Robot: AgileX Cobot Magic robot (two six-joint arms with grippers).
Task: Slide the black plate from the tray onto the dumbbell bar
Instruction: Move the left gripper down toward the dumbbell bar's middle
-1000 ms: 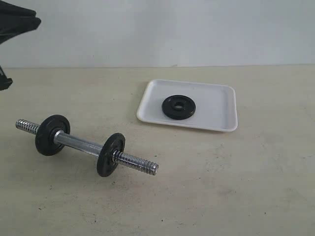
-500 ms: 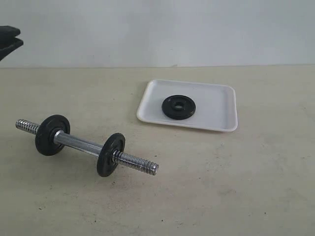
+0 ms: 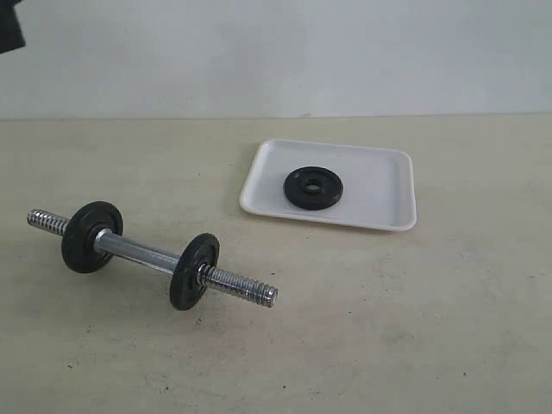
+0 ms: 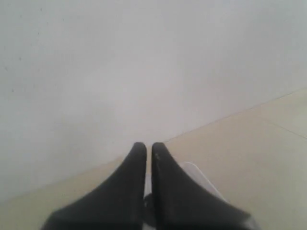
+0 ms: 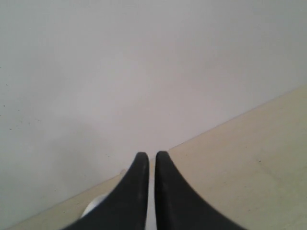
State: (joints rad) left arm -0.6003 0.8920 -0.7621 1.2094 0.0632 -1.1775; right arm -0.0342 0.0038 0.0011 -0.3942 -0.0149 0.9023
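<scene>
The black plate (image 3: 313, 186) lies flat in the middle of the white tray (image 3: 379, 185), at the back right of the table. The chrome dumbbell bar (image 3: 142, 253) rests on the table at the front left, with one threaded end pointing toward the front. My left gripper (image 4: 148, 146) is shut and empty, high above the table. Only a black bit of the left arm (image 3: 9, 30) shows in the exterior view's top left corner. My right gripper (image 5: 152, 155) is shut and empty, outside the exterior view. A white edge of the tray (image 4: 201, 179) peeks past the left fingers.
Two other black discs (image 3: 90, 235) (image 3: 193, 270) stand on the bar, one near each end. A pale wall runs along the back of the beige table (image 3: 388, 328). A white tray corner (image 5: 91, 206) shows beside the right fingers.
The left arm has risen and drawn back toward the top left corner of the exterior view. The bar, the tray and the plate have stayed put.
</scene>
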